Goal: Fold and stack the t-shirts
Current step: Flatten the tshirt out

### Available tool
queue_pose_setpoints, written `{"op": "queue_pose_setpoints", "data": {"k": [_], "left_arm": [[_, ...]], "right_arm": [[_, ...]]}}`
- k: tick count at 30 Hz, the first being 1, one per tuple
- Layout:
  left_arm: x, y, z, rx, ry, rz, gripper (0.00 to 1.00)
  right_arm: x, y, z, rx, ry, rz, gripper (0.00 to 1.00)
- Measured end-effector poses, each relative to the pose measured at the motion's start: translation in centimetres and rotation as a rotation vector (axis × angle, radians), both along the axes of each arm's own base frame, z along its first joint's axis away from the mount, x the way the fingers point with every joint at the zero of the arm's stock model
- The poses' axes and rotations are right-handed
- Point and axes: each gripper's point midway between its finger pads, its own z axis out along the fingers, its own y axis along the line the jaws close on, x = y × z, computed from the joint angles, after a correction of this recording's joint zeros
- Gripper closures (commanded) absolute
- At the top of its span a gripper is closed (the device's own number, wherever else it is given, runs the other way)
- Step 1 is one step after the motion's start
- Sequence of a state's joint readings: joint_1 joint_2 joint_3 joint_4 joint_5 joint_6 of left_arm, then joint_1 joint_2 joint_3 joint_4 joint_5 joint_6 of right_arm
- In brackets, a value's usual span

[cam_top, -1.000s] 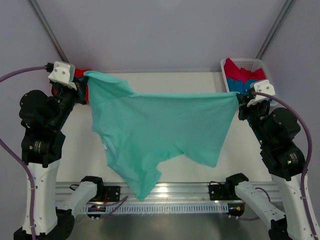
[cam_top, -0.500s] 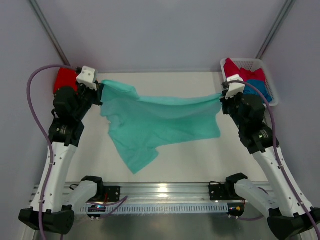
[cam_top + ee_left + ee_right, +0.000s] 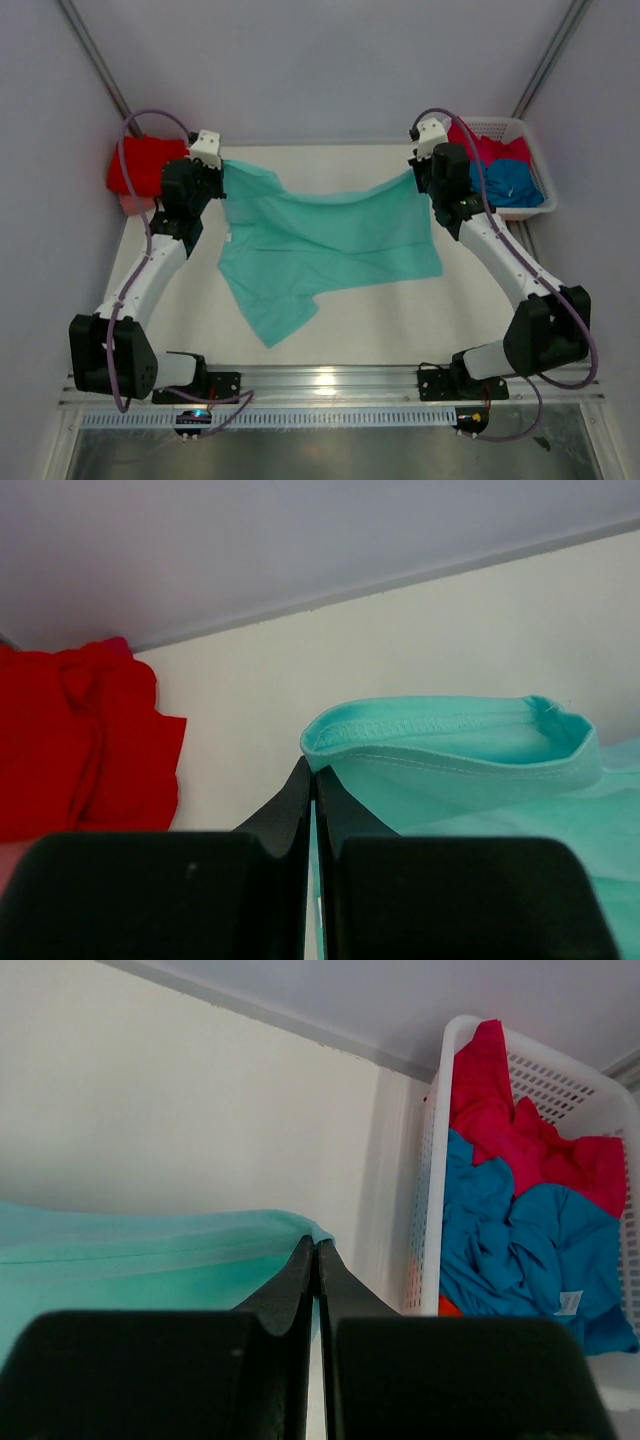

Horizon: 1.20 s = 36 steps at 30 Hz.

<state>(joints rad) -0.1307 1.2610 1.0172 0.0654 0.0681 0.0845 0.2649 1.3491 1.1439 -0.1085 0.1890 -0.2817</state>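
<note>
Left wrist view: the left gripper has its two fingers pressed together, pinching an edge of the mint-teal t-shirt. Just beyond the fingertips and to their right, the hem stands up as a curved fold, and the rest of the cloth lies on the white table. Further away, to the left of the fingers, a bright red t-shirt lies bunched at the back of the table, apart from the teal one.

In the right wrist view, the right gripper is also closed, pinching a corner of the same t-shirt, which spreads to the left of its fingertips. To the right of these fingers and further away stands a white basket. Inside it a blue t-shirt lies nearer and a crimson-pink t-shirt behind it.

From above, the teal t-shirt sags between both grippers, and the rest lies on the table.
</note>
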Motion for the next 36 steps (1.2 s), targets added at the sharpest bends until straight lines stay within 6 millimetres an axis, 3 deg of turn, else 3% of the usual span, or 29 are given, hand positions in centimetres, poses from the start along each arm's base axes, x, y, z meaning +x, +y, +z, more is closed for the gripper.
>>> {"op": "queue_pose_setpoints", "data": {"k": [9,14,18,23,29,32,36], "left_arm": [[7.2,0.7,-8.0,0.033,0.104,0.091,1.0],[12.0,2.3,-11.0,0.09,0.144,0.206,1.0],[14.9,2.9,-12.5,0.143,0.161,0.242,1.0],[17.6,2.5,-12.0,0.14,0.164,0.242,1.0],[20.4,1.5,-11.6,0.129,0.143,0.255,1.0],[21.2,0.6,-13.1,0.169,0.153,0.246,1.0],[21.9,-0.4,-16.4,0.214,0.194,0.23,1.0]], "right_arm": [[7.9,-0.7,-7.1,-0.036,0.083,-0.069,0.97],[12.4,-0.7,-7.9,-0.046,0.068,-0.096,0.97],[16.7,-1.0,-7.2,-0.041,0.025,-0.123,0.97],[19.3,-1.4,-7.9,-0.039,0.02,-0.135,0.97],[21.3,-1.3,-10.9,-0.062,0.051,-0.128,0.97],[21.7,-1.4,-13.1,-0.086,0.087,-0.124,0.97],[22.6,-1.5,-14.3,-0.099,0.106,-0.122,0.97]]}}
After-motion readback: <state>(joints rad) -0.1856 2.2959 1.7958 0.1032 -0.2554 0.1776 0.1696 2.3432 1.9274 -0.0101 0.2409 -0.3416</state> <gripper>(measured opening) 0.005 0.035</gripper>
